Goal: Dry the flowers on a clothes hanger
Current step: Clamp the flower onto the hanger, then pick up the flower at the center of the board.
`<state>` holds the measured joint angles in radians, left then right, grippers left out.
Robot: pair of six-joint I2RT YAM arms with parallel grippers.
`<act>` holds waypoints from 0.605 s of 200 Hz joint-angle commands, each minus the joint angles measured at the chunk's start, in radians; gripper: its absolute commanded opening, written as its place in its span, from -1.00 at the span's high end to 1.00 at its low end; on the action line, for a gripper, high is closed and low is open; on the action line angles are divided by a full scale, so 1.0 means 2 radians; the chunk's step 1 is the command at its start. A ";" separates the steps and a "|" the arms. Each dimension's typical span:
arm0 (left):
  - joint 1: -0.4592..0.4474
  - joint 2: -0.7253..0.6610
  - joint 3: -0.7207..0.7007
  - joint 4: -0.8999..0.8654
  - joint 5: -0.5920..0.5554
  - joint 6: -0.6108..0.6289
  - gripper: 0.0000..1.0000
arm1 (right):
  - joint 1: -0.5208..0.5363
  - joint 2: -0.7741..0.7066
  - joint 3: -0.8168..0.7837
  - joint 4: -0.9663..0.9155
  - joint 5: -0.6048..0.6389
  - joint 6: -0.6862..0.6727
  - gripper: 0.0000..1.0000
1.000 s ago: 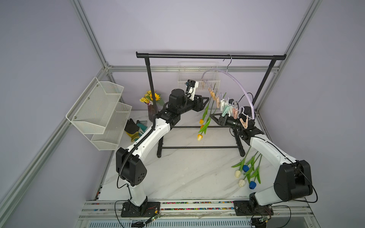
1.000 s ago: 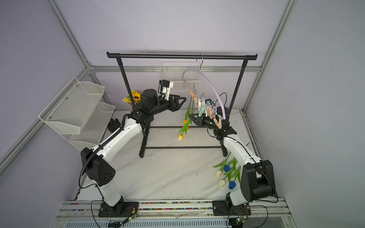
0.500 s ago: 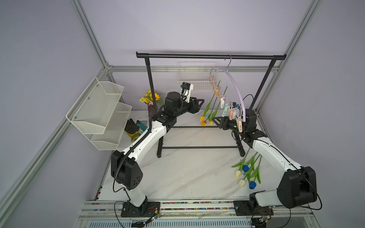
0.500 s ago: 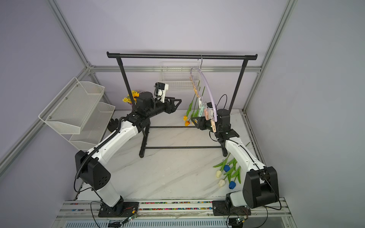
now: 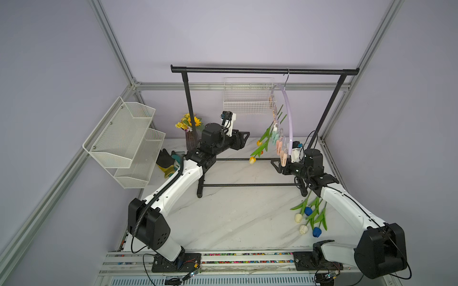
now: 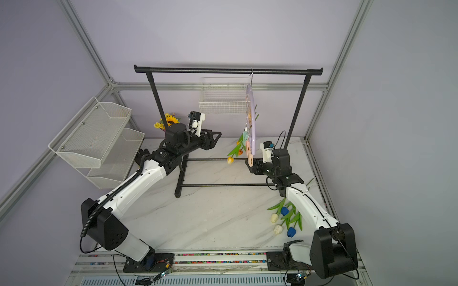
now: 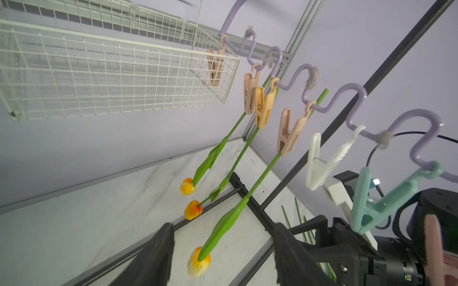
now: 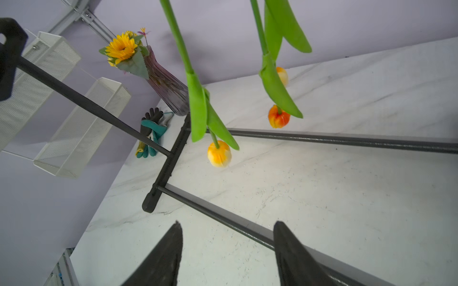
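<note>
Both arms reach toward the hanging clothes hanger (image 5: 288, 116), left tool (image 5: 244, 136) and right tool (image 5: 275, 165) spread wide, gripping nothing. Three flowers (image 5: 265, 133) dangle head-down from its clips; four more lie on the marble desk (image 5: 235, 218) by the right arm. A second ago both tools were up at the clips; the hanger has since swung edge-on.

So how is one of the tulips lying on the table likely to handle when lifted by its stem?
Probably light: one small clip carries each hung tulip. The stems look thin but fairly stiff, hanging straight. The table tulips have head and leaves at one end, so a stem-end grip may let one swing.
</note>
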<state>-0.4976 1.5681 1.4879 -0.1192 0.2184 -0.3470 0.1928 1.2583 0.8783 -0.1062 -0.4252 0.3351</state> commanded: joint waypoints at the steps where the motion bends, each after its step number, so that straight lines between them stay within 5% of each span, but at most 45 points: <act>1: 0.004 -0.024 -0.018 -0.006 -0.009 0.008 -0.30 | 0.002 -0.014 -0.037 -0.014 0.056 0.034 -0.30; 59: -0.018 -0.059 -0.101 -0.013 -0.001 0.000 -0.30 | -0.004 -0.037 -0.099 -0.016 0.194 0.131 -0.47; 121: -0.096 -0.073 -0.211 0.029 -0.005 0.005 -0.30 | -0.025 -0.071 -0.110 -0.076 0.366 0.196 -0.35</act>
<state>-0.6361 1.4528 1.1271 -0.1360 0.2085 -0.3477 0.1570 1.1355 0.6487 -0.1703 0.1013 0.6533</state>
